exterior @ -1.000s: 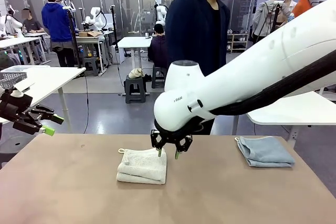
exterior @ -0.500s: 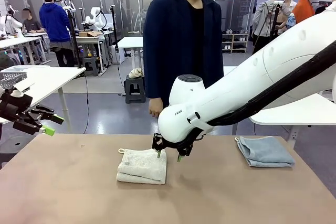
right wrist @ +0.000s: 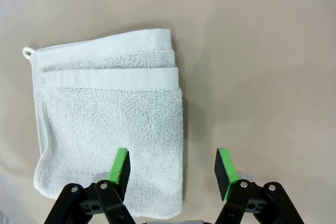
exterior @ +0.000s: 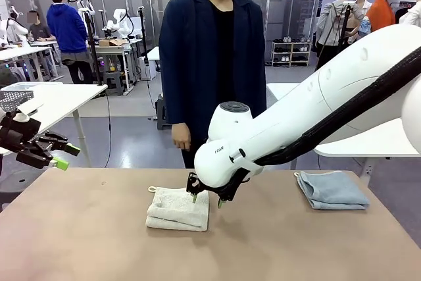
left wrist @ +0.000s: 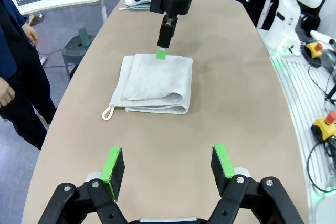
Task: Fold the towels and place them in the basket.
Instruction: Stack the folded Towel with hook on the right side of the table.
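Near the middle of the table [exterior: 79, 241], the cream-white towel [exterior: 178, 208] lies folded into a compact stack, loop corner toward the robot's left and far edge. It sits flat with layered edges aligned, which reads as a finished fold set down ready for pickup. Judgement: folding of this one looks complete; transfer to a basket is not yet done.

Well to the right of the cream towel lies the pale blue-grey towel [exterior: 331, 189], also folded and flat on the table. A person [exterior: 214, 70] stands just beyond the cream towel at the far side, hands down, not touching it.

Right gripper [exterior: 205, 199]: directly above the cream towel's right edge. The right wrist view shows the jaws spread wide with nothing between them, one green pad over the terry, the other over bare table just beside the towel's edge. Released, holding nothing; whether the tips graze the cloth cannot be told.

Left gripper [exterior: 61, 162]: well to the left of the cream towel, raised off the table edge. The left wrist view shows its jaws wide apart and empty, pointed toward the towel. Judged as parked, waiting.
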`<state>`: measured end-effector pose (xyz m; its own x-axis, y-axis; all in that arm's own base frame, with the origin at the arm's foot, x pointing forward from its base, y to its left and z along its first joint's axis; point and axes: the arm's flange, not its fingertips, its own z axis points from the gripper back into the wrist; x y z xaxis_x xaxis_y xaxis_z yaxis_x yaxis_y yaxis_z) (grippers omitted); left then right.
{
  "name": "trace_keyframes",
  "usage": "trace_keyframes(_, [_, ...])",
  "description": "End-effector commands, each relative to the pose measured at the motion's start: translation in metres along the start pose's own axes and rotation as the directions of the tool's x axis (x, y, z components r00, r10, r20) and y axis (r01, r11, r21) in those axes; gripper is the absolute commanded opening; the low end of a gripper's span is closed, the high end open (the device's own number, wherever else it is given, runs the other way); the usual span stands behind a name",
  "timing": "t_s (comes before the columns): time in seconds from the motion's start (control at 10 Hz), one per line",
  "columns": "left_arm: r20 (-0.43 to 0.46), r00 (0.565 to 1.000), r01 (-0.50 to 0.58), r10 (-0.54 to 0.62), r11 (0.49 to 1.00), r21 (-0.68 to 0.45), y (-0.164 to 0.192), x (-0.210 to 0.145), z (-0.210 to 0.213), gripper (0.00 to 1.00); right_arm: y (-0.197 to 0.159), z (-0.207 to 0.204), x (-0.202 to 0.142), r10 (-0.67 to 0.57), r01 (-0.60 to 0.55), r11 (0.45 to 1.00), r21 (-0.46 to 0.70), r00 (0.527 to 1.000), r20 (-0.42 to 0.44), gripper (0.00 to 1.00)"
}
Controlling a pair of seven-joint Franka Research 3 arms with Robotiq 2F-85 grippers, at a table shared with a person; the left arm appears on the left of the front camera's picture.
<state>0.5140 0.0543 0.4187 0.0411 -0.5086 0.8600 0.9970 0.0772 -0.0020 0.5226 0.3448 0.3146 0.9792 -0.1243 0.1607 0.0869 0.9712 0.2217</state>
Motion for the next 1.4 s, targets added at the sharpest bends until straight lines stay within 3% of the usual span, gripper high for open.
trace_keyframes(0.0, [-0.004, 1.000, 0.009, -0.009, 1.000, -0.004, -0.001, 0.001, 0.001, 0.85, 0.002, -0.006, -0.001, -0.007, 0.007, 1.000, 0.020, 1.000, 0.006, 0.81])
trace_keyframes(0.4, [-0.004, 1.000, 0.009, -0.009, 1.000, -0.004, -0.001, 0.001, 0.001, 0.85, 0.002, -0.024, 0.001, 0.000, -0.001, 0.999, 0.045, 1.000, 0.014, 0.81])
trace_keyframes(0.5, [-0.004, 1.000, 0.009, -0.009, 1.000, -0.004, -0.001, 0.001, 0.001, 0.85, 0.002, -0.025, 0.004, 0.005, -0.005, 0.999, 0.035, 1.000, 0.018, 0.77])
trace_keyframes(0.6, [-0.004, 1.000, 0.009, -0.009, 1.000, -0.004, -0.001, 0.001, 0.001, 0.85, 0.002, -0.026, 0.003, 0.005, -0.006, 0.999, 0.044, 0.999, 0.031, 0.62])
trace_keyframes(1.0, [-0.004, 1.000, 0.009, -0.009, 1.000, -0.004, -0.001, 0.001, 0.001, 0.85, 0.007, -0.029, 0.003, 0.013, -0.015, 0.998, 0.067, 1.000, 0.020, 0.62])
trace_keyframes(1.1, [-0.004, 1.000, 0.009, -0.009, 1.000, -0.004, -0.001, 0.001, 0.001, 0.85, 0.007, -0.031, 0.005, 0.015, -0.015, 0.999, 0.045, 1.000, 0.004, 0.56])
trace_keyframes(1.2, [-0.004, 1.000, 0.009, -0.009, 1.000, -0.004, -0.001, 0.001, 0.001, 0.85, 0.007, -0.031, 0.003, 0.003, -0.003, 0.999, 0.036, 1.000, -0.008, 0.42])
trace_keyframes(1.3, [-0.004, 1.000, 0.009, -0.009, 1.000, -0.004, -0.001, 0.001, 0.001, 0.85, 0.007, -0.030, 0.003, 0.000, 0.001, 0.999, 0.038, 1.000, -0.014, 0.36])
